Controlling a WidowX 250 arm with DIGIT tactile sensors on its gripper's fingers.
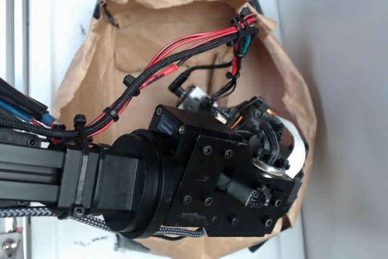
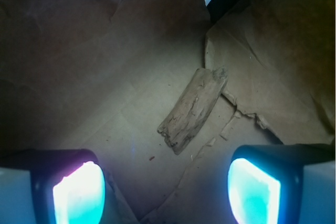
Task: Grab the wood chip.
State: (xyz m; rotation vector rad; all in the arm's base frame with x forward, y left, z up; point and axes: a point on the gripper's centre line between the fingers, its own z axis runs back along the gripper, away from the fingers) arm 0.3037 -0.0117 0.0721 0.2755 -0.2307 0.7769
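Hovering wide open and empty, the gripper (image 2: 165,192) showed both glowing fingertips (image 2: 79,195) nearest the wrist camera. Just beyond the gap between them lay the wood chip (image 2: 193,109), slanted across the brown paper lining (image 2: 79,87). Past the chip, a torn paper flap (image 2: 262,77) rose. Risk: closing skewed to the slant could pivot the chip out, or pinch loose paper.

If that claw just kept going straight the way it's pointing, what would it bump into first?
Most likely the brown paper lining, just short of the wood chip. In the wrist view the open gripper faces that paper, with the chip lying a little beyond its fingers. Depth is hard to judge.
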